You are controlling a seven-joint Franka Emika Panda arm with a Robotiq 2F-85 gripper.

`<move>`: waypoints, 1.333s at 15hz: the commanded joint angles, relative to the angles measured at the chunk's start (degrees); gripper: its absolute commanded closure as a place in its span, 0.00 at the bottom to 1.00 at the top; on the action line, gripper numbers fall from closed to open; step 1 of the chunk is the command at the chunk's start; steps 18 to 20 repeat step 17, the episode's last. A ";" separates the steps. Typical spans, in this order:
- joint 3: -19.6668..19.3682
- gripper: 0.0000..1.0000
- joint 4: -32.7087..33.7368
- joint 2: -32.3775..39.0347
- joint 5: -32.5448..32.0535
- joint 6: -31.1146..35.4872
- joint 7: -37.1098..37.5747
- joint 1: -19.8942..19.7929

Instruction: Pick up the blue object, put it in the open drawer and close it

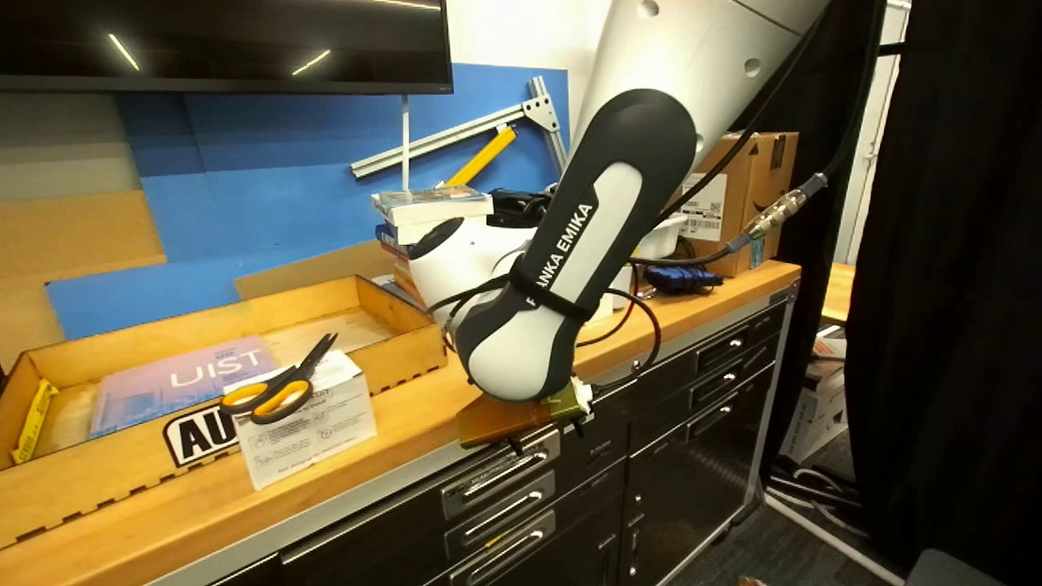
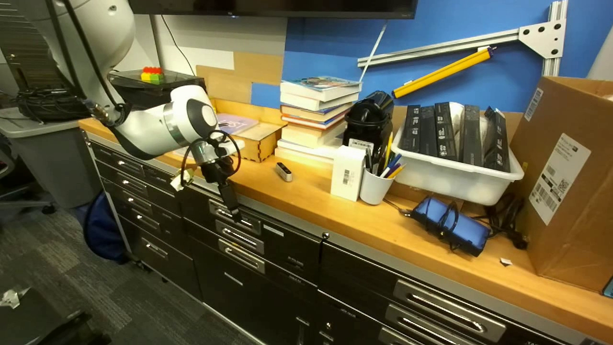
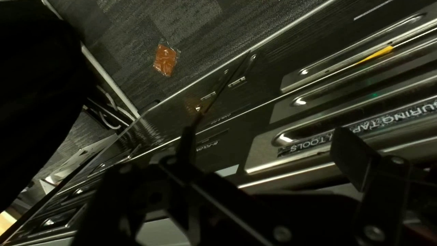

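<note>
My gripper shows in the wrist view [image 3: 269, 152] with its two black fingers wide apart and nothing between them. In both exterior views the gripper [image 1: 548, 437] [image 2: 232, 203] hangs just in front of the cabinet's front edge, pointing down by the top drawer handle. That top drawer [image 1: 501, 472] [image 2: 287, 239] of dark metal looks shut; its silvery handle [image 3: 280, 140] with a tools label lies beyond the fingers in the wrist view. Whether the fingers touch the handle I cannot tell. No open drawer shows. The small light-blue block is hidden or out of view.
On the wooden countertop [image 2: 306, 196] stand a wooden tray [image 1: 407, 342], a white box with scissors [image 1: 309, 431], stacked books [image 2: 316, 110], a pen cup [image 2: 376, 187], a white bin [image 2: 459, 179], a blue cable-wrapped device [image 2: 450, 225] and a cardboard box [image 2: 570, 182].
</note>
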 commanded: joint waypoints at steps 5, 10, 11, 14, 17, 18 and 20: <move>3.90 0.00 -8.99 -18.43 6.95 -6.83 -11.10 -1.47; 8.89 0.00 -8.55 -31.14 25.57 -16.35 -32.59 -2.55; 9.55 0.00 -7.50 -33.30 28.88 -19.48 -36.05 -2.27; 11.34 0.00 -6.31 -32.97 30.73 -20.95 -36.64 -3.38; 12.13 0.00 -5.78 -36.64 33.91 -23.94 -40.45 -3.50; 12.13 0.00 -5.78 -36.64 33.91 -23.94 -40.45 -3.50; 12.13 0.00 -5.78 -36.64 33.91 -23.94 -40.45 -3.50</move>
